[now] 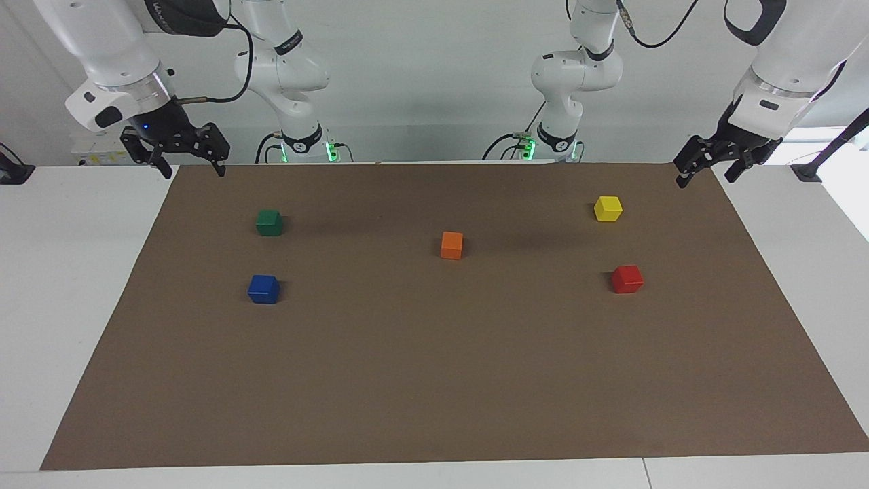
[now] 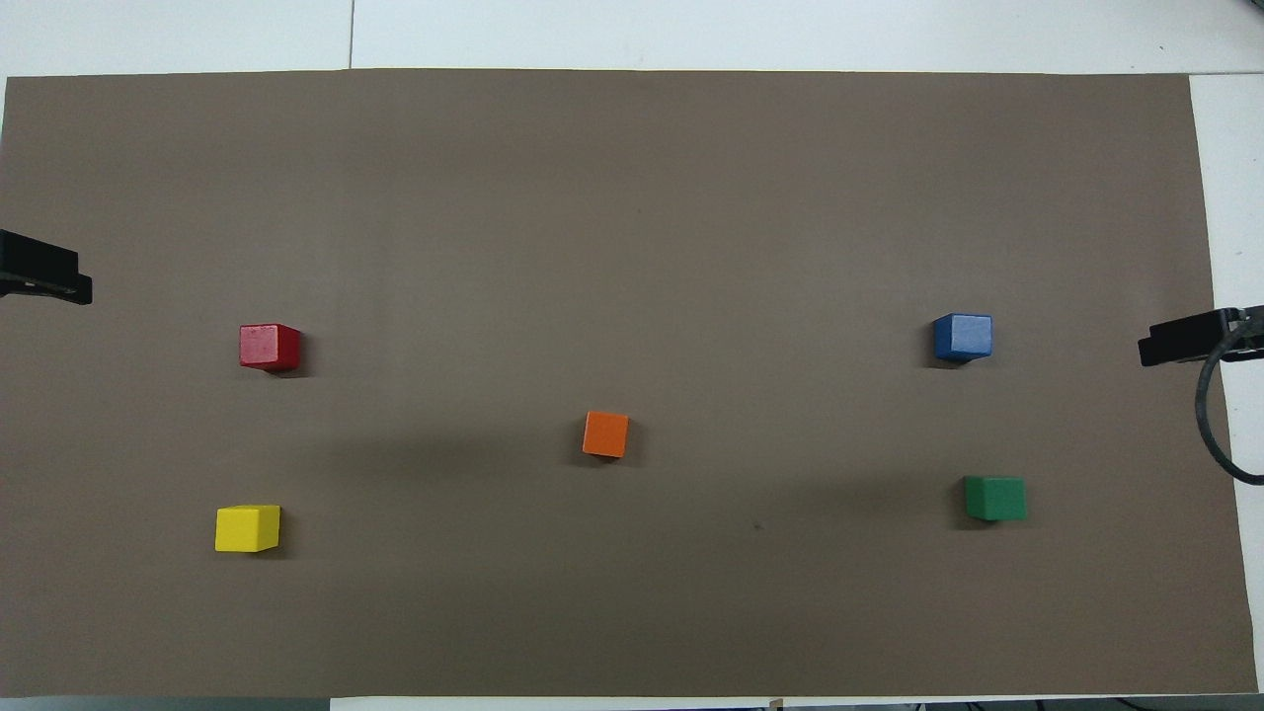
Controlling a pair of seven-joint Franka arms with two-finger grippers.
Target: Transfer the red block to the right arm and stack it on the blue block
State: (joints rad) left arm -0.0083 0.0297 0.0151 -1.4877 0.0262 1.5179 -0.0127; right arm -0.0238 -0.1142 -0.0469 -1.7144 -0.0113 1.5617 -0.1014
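Observation:
The red block (image 1: 626, 279) sits on the brown mat toward the left arm's end of the table, and shows in the overhead view (image 2: 269, 347). The blue block (image 1: 263, 289) sits toward the right arm's end, also in the overhead view (image 2: 963, 337). My left gripper (image 1: 706, 178) hangs open and empty over the mat's edge at its own end, apart from the red block. My right gripper (image 1: 193, 170), with a blue light at its base, hangs open and empty over the mat's edge at its end. Both arms wait.
A yellow block (image 1: 607, 208) lies nearer the robots than the red one. A green block (image 1: 269, 223) lies nearer the robots than the blue one. An orange block (image 1: 451, 245) sits mid-mat. The brown mat (image 1: 434, 380) covers most of the white table.

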